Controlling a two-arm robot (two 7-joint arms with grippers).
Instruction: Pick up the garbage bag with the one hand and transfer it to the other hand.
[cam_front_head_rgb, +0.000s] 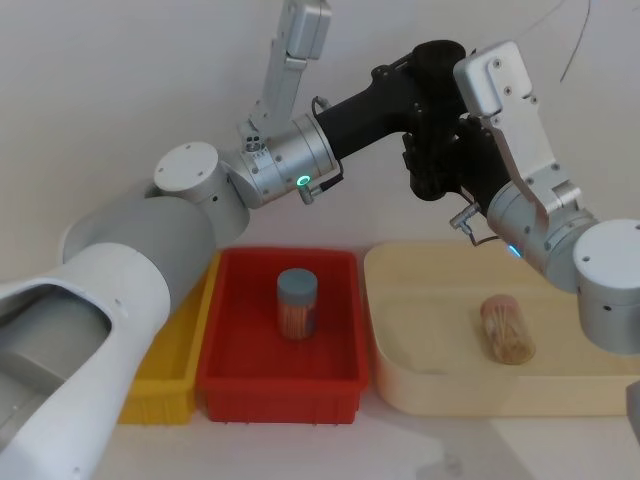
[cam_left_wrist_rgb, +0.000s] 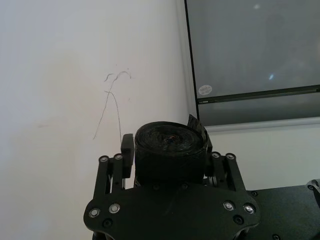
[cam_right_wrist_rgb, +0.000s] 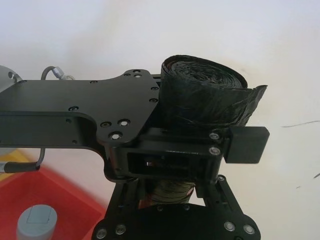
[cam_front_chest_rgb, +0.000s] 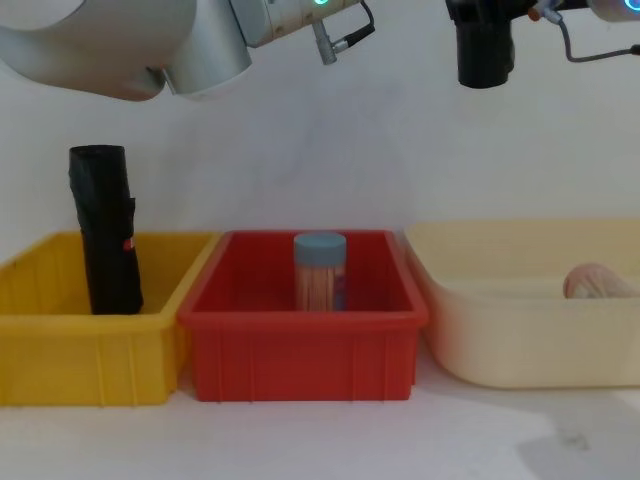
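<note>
Holding the garbage bag: left hand, green-ringed arm, clenched on the roll from both sides, pads pressed to its flanks.
Place of the bag: raised high over the bins, well clear of the desk; upright, rounded end hanging down in the chest view.
Right hand: blue-ringed arm, brought up against the left hand, set about the lower part of the same roll; clenched or released, cannot tell.
Red bin: centre, carrying an upright jar with a grey lid.
Yellow bin: just beside the red one on the left, with a second black roll standing in it, small red mark on its side.
Cream tray: right of the red bin, another jar lying on its side inside.
</note>
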